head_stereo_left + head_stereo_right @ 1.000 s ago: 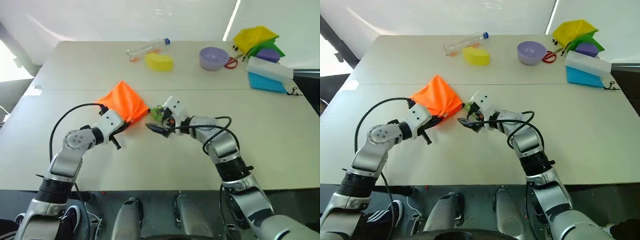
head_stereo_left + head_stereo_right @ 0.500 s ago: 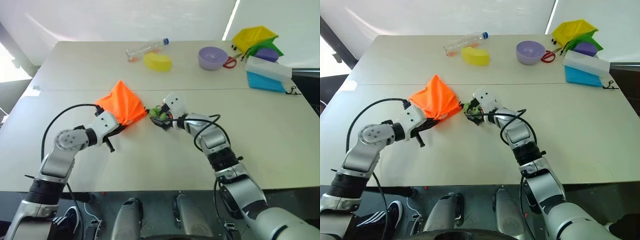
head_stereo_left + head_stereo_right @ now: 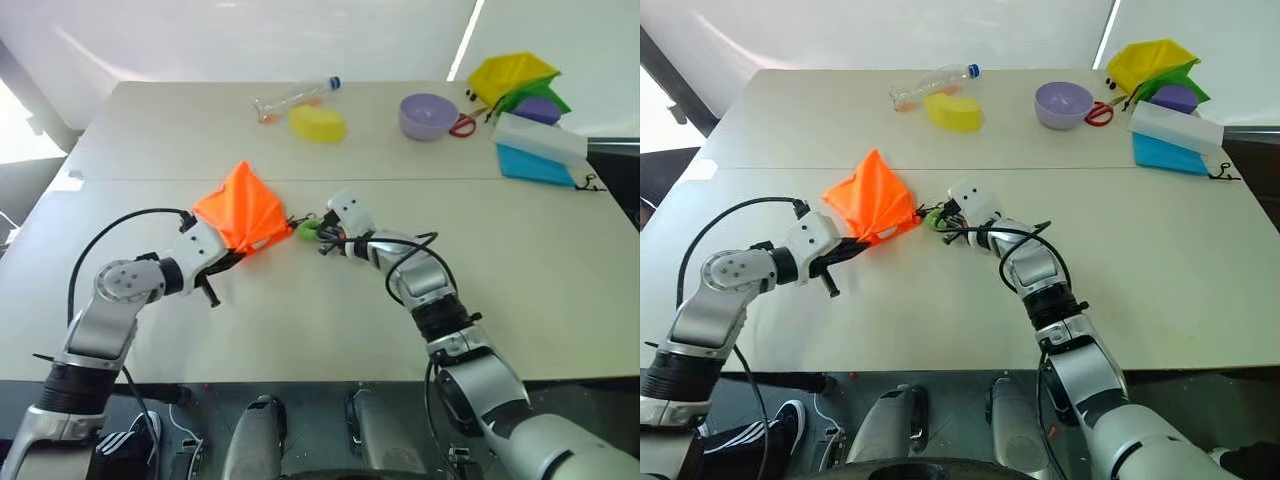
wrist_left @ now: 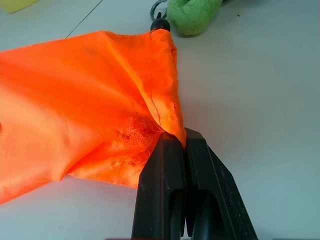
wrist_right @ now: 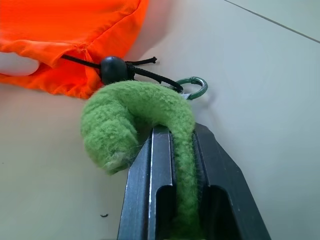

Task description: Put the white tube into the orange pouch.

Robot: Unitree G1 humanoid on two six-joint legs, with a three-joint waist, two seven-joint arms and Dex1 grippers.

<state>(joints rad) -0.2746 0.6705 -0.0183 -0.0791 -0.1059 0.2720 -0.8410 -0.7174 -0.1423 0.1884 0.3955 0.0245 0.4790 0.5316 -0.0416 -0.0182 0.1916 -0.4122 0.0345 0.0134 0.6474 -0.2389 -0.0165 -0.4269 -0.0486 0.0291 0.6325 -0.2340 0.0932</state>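
The bright orange soft fabric drawstring pouch lies on the pale table, left of centre in the head views, bunched into a peak. One edge of the fabric is pinched between the closed fingers of the left end effector. In the right wrist view a pale shape is seen inside the pouch mouth; it may be the small white squeeze tube, but this cannot be confirmed.

At the mouth, a thin dark cord with a black bead stopper leads to a small green metal ring. A fuzzy green fabric loop attached there is clamped between the closed fingers of the right end effector, just beside the pouch.

Progress is judged as late: with no tube lying loose on the table, insertion is probably complete, and the drawstring appears to be the step in hand. Confirmation of the contents is outstanding.

Along the upper edge of the head views are found a clear plastic bottle, a yellow sponge, a lilac bowl and a long white box.
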